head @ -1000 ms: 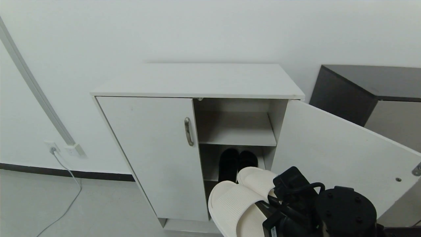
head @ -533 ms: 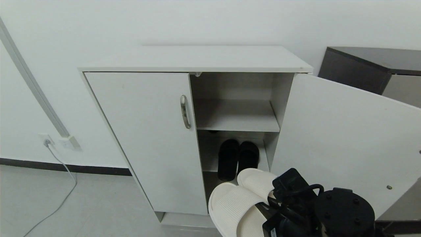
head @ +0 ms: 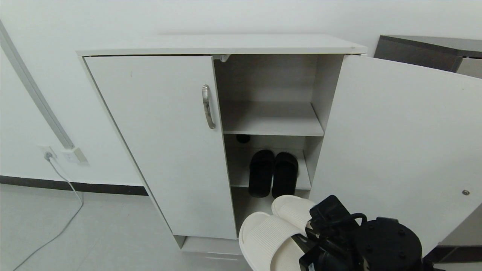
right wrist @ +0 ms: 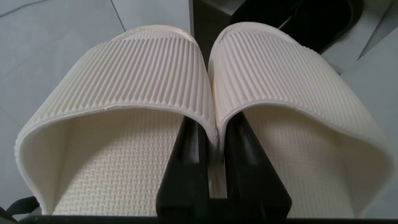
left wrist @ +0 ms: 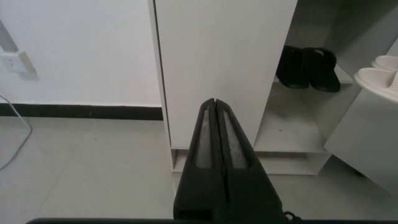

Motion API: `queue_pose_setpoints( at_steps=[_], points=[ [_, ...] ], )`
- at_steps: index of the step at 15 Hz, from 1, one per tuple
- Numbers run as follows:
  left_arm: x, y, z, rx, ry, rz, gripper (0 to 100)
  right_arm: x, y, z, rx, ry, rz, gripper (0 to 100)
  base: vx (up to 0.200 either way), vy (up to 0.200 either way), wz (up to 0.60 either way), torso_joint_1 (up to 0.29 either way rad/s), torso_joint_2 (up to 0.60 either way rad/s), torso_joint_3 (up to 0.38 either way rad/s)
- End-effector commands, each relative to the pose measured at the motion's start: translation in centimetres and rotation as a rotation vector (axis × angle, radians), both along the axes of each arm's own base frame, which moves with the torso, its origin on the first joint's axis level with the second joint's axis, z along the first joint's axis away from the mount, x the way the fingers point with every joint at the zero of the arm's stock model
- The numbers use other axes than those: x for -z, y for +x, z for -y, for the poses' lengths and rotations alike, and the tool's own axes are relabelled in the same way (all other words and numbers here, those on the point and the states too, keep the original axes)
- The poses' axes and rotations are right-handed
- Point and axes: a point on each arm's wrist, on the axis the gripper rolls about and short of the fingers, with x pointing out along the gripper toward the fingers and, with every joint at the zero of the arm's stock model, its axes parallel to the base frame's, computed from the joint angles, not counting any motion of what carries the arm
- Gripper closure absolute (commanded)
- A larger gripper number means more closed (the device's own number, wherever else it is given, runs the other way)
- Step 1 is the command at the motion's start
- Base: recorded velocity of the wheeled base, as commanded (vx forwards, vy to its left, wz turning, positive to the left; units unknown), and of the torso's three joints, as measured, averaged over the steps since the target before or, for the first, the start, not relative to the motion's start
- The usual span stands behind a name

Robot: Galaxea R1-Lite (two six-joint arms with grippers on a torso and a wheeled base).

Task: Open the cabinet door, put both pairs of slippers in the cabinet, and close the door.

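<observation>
our right arm hangs low before the open white cabinet (head: 222, 44), its right gripper (right wrist: 211, 155) clamped on the touching inner walls of 2 cream slippers (head: 275, 229), which have ribbed straps and embossed footbeds. in the head view, 2 smooth black slippers (head: 273, 173) lie side by side on the 2nd shelf down, at 12 o'clock from them. our left gripper (left wrist: 214, 130), its flat fingers pressed together, points at the closed left door (left wrist: 217, 56).

A plain indoor room: white shoe cabinet (head: 150, 131) against bare wall (head: 241, 15), grey floor (head: 94, 233), wall socket (head: 47, 153).
</observation>
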Motion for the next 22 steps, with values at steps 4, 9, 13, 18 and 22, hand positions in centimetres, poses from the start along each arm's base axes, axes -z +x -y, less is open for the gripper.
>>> queue_pose_setpoints(
  at_steps=[4,9,13,18,22],
  points=[
    [0.0,0.0,0.0,-0.001,0.0,0.0,100,0.7,0.0,0.0,-0.003,-0.018,-0.013,100,0.0,0.0,0.0,0.0,0.0,0.0],
    [0.0,0.0,0.0,0.0,0.0,0.0,100,-0.1,4.4,-4.2,0.178,0.056,0.033,100,0.0,0.0,0.0,0.0,0.0,0.0],
    [0.0,0.0,0.0,0.0,0.0,0.0,100,-5.7,7.4,-7.9,0.459,0.089,-0.031,100,0.0,0.0,0.0,0.0,0.0,0.0],
    [0.0,0.0,0.0,0.0,0.0,-0.002,100,-11.6,8.0,-9.2,0.535,0.145,0.003,100,0.0,0.0,0.0,0.0,0.0,0.0],
    [0.0,0.0,0.0,0.0,0.0,0.0,100,-12.8,7.7,-9.3,0.533,0.132,0.01,100,0.0,0.0,0.0,0.0,0.0,0.0]
  ],
)
